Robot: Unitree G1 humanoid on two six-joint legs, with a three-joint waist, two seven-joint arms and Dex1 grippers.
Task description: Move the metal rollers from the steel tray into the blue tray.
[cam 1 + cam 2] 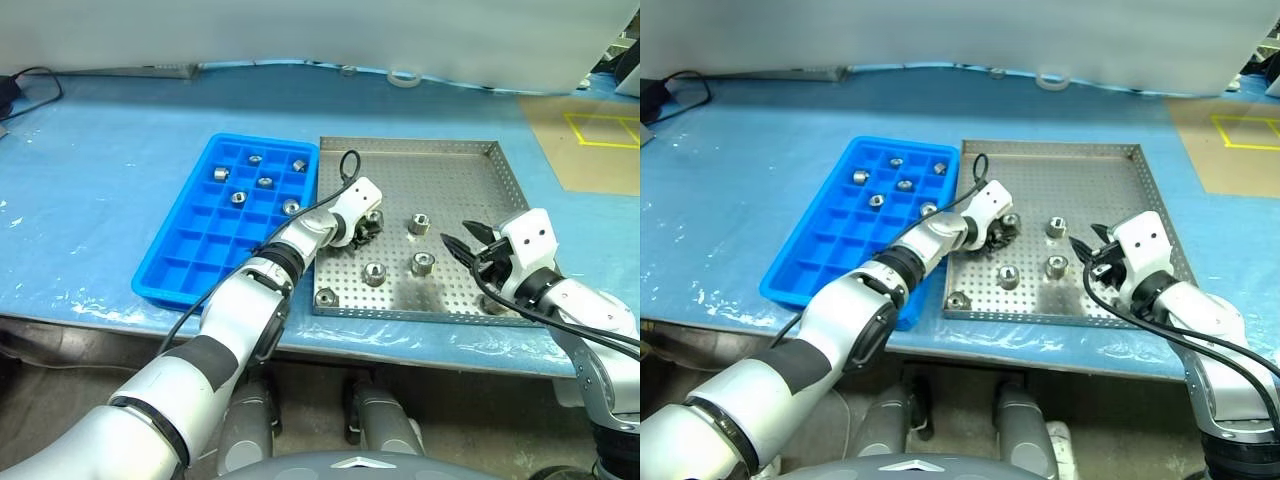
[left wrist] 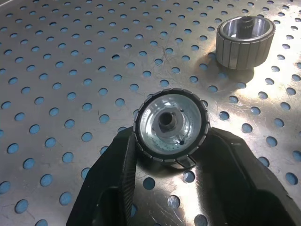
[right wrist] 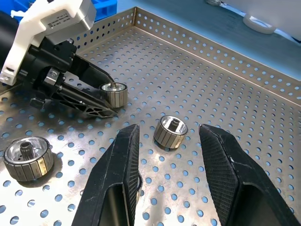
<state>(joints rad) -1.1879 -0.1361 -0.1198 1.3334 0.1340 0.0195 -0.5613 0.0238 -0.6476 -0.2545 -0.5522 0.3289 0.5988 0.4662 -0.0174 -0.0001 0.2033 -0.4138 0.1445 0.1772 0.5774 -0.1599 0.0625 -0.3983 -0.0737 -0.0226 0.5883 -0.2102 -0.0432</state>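
The steel tray point(image 1: 450, 180) lies at the centre right, with the blue tray point(image 1: 170, 285) beside it on the left. Several metal rollers point(image 1: 265, 182) sit in the blue tray's far compartments. Four loose rollers point(image 1: 419, 224) point(image 1: 423, 263) point(image 1: 374, 271) stand on the perforated floor, and another point(image 1: 326, 297) lies at the near left corner. My left gripper point(image 2: 171, 141) is shut on one roller point(image 2: 171, 125), which rests on the steel tray's floor near its left side. Over the tray's right part my right gripper point(image 3: 168, 129) stands open, and a roller point(image 3: 170, 131) lies just ahead of its fingers.
A blue sheet covers the table. At the back edge lies a roll of tape point(image 1: 404, 77), and a black cable point(image 1: 30, 85) runs at the far left. A brown board with yellow markings point(image 1: 600, 140) lies to the right of the steel tray.
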